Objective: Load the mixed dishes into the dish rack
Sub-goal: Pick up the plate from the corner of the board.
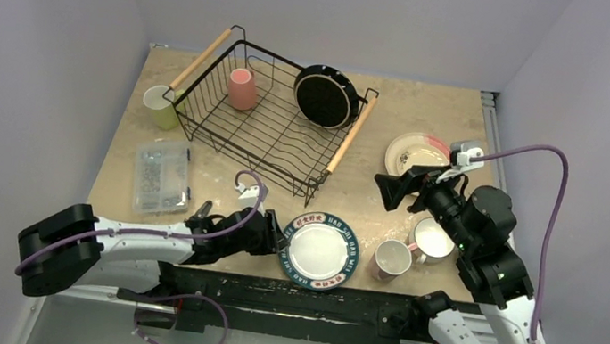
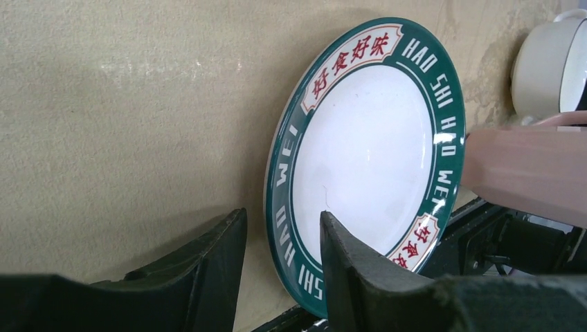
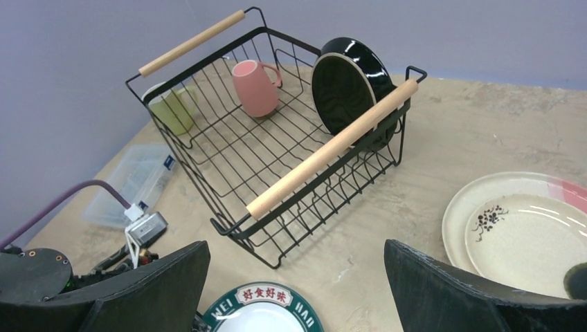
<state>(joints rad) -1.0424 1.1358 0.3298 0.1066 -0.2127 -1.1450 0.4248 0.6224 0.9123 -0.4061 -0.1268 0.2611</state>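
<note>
Where the counter (image 1: 418, 107) meets its near edge, the green-rimmed plate (image 1: 322, 251) lies flat and face up, with a white centre and lettering round the rim. It is round, so it has no long axis. Left end effector (image 1: 278, 238) is at the plate's left rim, jaws partway apart. In the wrist view one finger (image 2: 360, 277) is over the plate face and the other is off the edge on the counter side. The rim is between them with a sliver of gap outside, and no clamp is visible. Left arm is stretched low along the near edge, forearm pointing right.

Near pink mug (image 1: 393, 259) is just right of the plate with the white mug (image 1: 434, 238) beyond it, both mouth up. Right arm is raised with the elbow bent. Right end effector (image 1: 384, 194) is above the counter, spread wide, holding nothing and facing the dish rack (image 1: 253, 133).

Rack sits far-middle and skewed, long axis left to right with the right end nearer, wooden handles on the short ends. Inside are the racked pink mug (image 1: 242, 88), mouth down, and a dark dish (image 1: 326, 96) on edge at the right end. Yellow-green mug (image 1: 160, 105) stands outside the rack's left corner. Cream plate (image 1: 416, 154) is far right and the clear box (image 1: 161, 174) is left. Counter is beige and stone-look, walls plain lilac.
</note>
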